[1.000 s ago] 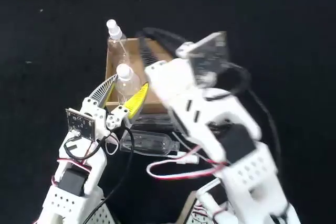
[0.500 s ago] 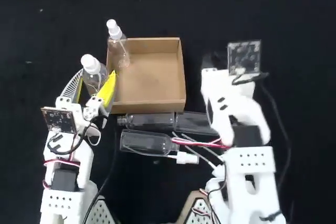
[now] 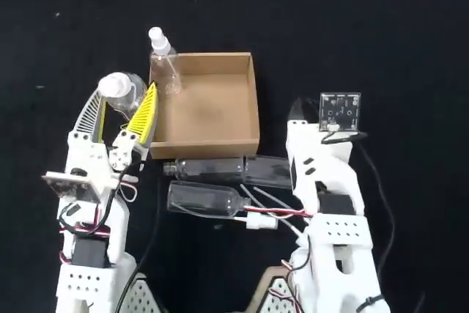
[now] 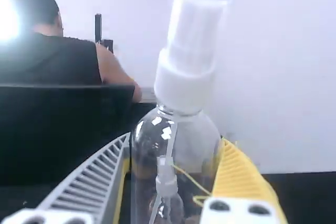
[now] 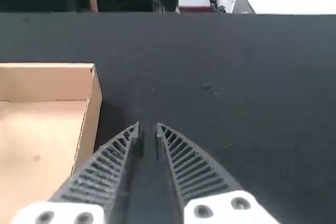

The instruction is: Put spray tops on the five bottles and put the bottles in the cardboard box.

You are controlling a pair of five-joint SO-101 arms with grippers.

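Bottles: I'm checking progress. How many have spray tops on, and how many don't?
Topped: 2 (held bottle, boxed bottle)
Untopped, lying: 3 (two upper bottles, lower bottle)
Total: 5.

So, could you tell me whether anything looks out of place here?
Three bottles lie on their sides in front of the box, without spray tops; a loose top lies by the lower one.
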